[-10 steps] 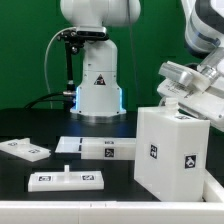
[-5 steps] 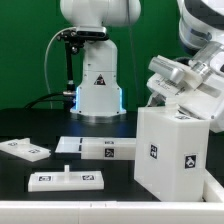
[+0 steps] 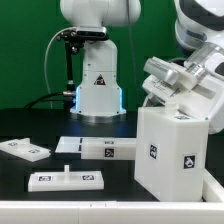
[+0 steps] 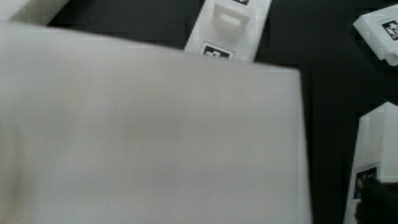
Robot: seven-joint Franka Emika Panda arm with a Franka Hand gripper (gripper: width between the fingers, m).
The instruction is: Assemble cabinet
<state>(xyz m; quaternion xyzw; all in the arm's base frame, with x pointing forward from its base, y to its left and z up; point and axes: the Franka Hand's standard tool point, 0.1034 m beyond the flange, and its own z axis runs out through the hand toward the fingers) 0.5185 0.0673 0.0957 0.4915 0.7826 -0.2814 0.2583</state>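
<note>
Shifted toward the exterior view's left since a second ago: gripper (image 3: 157, 99), now behind cabinet, fingers below its top edge. Fingers are spread. Cabinet upright on table (image 3: 30, 125), at exterior view's right, filling wrist view as white blur. Flat tagged panels (image 3: 95, 147) lying apart toward exterior view's left.

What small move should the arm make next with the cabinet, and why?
Probably push the cabinet toward the exterior view's left: the gripper's fingers are behind it, below its top edge, and its white wall fills the wrist view. The gripper is open.
</note>
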